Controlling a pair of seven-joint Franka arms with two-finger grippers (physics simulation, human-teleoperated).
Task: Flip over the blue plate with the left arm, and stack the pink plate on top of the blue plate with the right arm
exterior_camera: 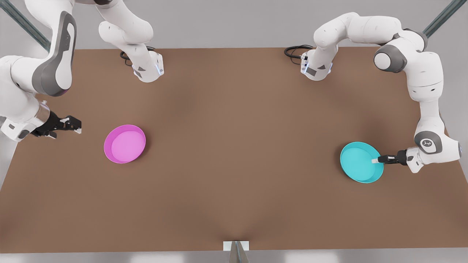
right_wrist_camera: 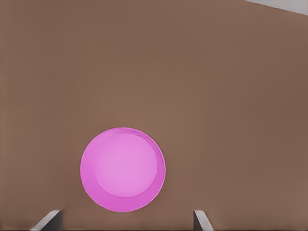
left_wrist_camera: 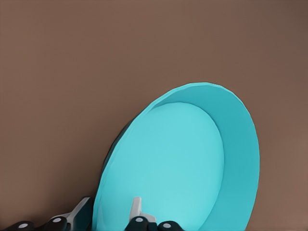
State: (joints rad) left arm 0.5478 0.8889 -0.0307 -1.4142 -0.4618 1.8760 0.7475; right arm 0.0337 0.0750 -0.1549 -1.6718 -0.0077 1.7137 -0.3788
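Note:
The blue plate point(exterior_camera: 362, 162) is at the front view's right, open face up, and it looks tilted up off the brown table in the left wrist view point(left_wrist_camera: 178, 163). My left gripper point(exterior_camera: 376, 160) is partly open around its rim on the side nearest the arm, one finger point(left_wrist_camera: 137, 207) inside the dish and the other outside. The pink plate point(exterior_camera: 124, 143) rests flat, open face up, at the front view's left point(right_wrist_camera: 122, 169). My right gripper point(exterior_camera: 75, 124) hovers open beyond the pink plate's left side in the front view, apart from it, with nothing between its fingers.
The brown table point(exterior_camera: 234, 153) spreads wide between the two plates. Both arm bases point(exterior_camera: 148, 69) point(exterior_camera: 316, 67) with black cables stand at the far edge. A small white bracket point(exterior_camera: 236, 246) sits at the middle of the near edge.

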